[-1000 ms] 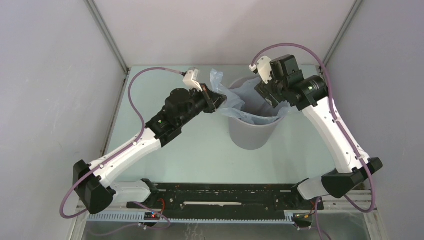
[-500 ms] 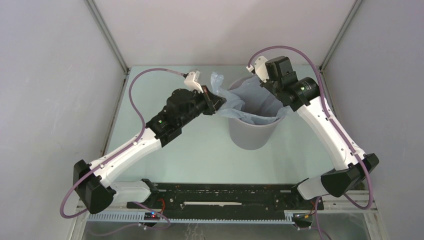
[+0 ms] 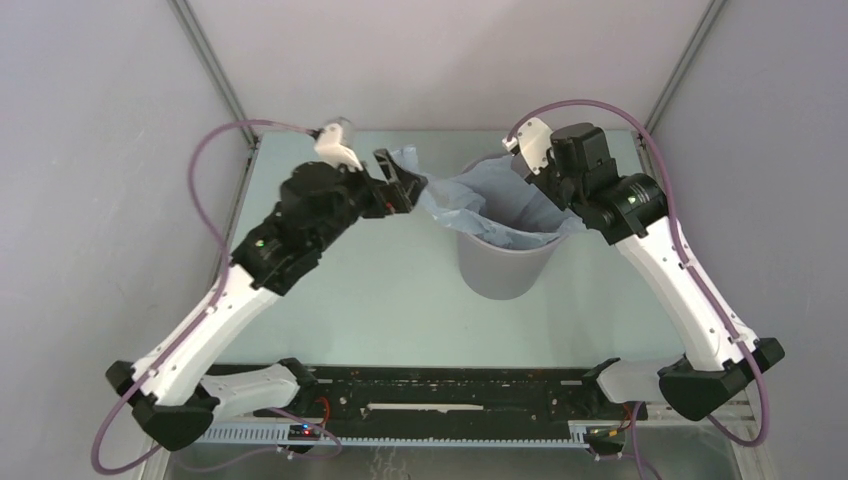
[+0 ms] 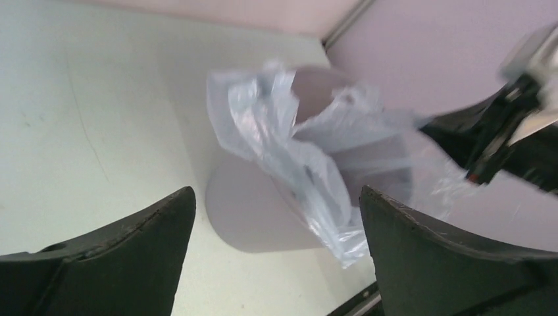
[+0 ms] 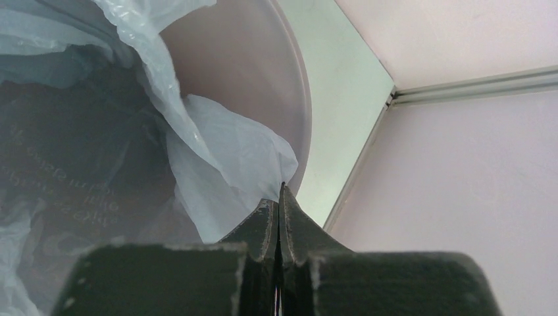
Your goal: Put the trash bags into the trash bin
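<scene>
Trash bag [image 3: 490,205] part-lined in trash bin [image 3: 505,275].
Your L gripper [image 3: 400,178] wide open, empty; R gripper [image 5: 279,197] closed, seemingly pinching bag edge to seat it at rim.

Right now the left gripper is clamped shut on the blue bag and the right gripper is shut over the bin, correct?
No. The left gripper is open, fingers spread, with the blue bag beyond them, not clamped; the left wrist view shows it. The right gripper is shut over the bin.
</scene>
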Controlling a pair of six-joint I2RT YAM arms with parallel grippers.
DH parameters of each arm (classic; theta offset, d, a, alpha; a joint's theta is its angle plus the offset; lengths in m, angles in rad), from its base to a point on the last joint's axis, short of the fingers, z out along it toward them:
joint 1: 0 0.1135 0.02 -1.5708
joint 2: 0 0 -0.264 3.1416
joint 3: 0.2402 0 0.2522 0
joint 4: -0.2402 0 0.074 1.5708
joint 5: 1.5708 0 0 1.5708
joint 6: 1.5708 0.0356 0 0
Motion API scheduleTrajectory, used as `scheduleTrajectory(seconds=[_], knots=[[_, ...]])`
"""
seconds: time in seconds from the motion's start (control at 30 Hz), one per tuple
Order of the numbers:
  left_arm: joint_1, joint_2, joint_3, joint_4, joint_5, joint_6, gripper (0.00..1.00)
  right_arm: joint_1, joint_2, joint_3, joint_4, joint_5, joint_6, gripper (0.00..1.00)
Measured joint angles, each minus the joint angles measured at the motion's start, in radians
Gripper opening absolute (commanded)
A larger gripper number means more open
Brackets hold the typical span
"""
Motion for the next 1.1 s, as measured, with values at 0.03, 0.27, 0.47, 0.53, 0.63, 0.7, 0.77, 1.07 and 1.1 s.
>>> scheduleTrajectory(seconds=[0.03, 0.27, 0.47, 0.53, 0.63, 0.7, 0.77, 1.07, 1.1], knots=[[0.008, -0.010, 0.029, -0.018, -0.010, 0.003, 1.00, 0.001, -0.008, -0.002, -0.001, -0.006, 0.002, 0.00], [0.029, 0.016, 0.278, -0.082, -0.013, 0.076, 1.00, 0.017, -0.030, -0.037, 0.002, -0.029, 0.008, 0.00], [0.029, 0.269, 0.605, -0.198, 0.046, 0.178, 0.99, 0.021, -0.043, -0.058, -0.002, -0.037, 0.013, 0.00], [0.029, 0.393, 0.732, -0.275, 0.079, 0.224, 1.00, 0.022, -0.048, -0.058, -0.001, -0.040, 0.013, 0.00], [0.029, 0.561, 0.887, -0.386, 0.136, 0.282, 1.00, 0.022, -0.059, -0.058, -0.002, -0.043, 0.013, 0.00], [0.029, 0.635, 0.921, -0.441, 0.159, 0.298, 1.00, 0.022, -0.063, -0.058, -0.002, -0.044, 0.013, 0.00], [0.029, 0.677, 0.921, -0.496, 0.179, 0.303, 1.00, 0.022, -0.066, -0.058, -0.002, -0.047, 0.013, 0.00], [0.029, 0.717, 0.922, -0.652, 0.217, 0.317, 0.93, 0.022, -0.076, -0.079, -0.001, -0.051, 0.012, 0.00], [0.029, 0.713, 0.914, -0.655, 0.222, 0.319, 0.92, 0.022, -0.076, -0.082, -0.001, -0.052, 0.012, 0.00]])
